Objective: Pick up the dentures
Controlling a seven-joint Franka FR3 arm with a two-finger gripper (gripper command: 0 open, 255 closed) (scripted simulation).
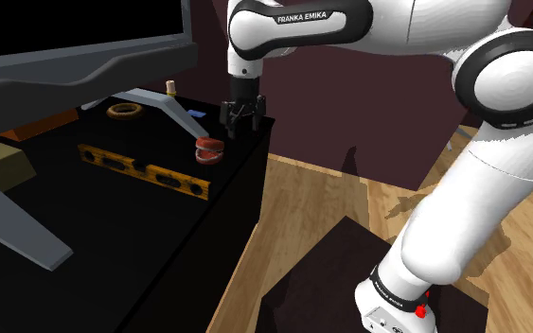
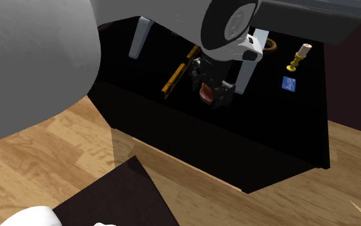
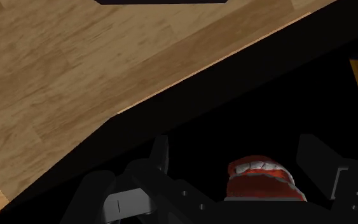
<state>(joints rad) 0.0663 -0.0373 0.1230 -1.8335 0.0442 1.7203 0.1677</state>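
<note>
Open gripper poised above and to the side of the dentures.
Red gums with a row of white teeth, slightly agape; they lie on the black cabinet top near its edge, to one side of the spread fingers, touching neither.

One set of dentures, one orange spirit level, one tape roll, one candlestick, one blue card, one desk.

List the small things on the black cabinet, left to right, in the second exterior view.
yellow level → dentures → brown ring → gold candlestick. The blue card is left out: it overlaps the candlestick sideways.
</note>
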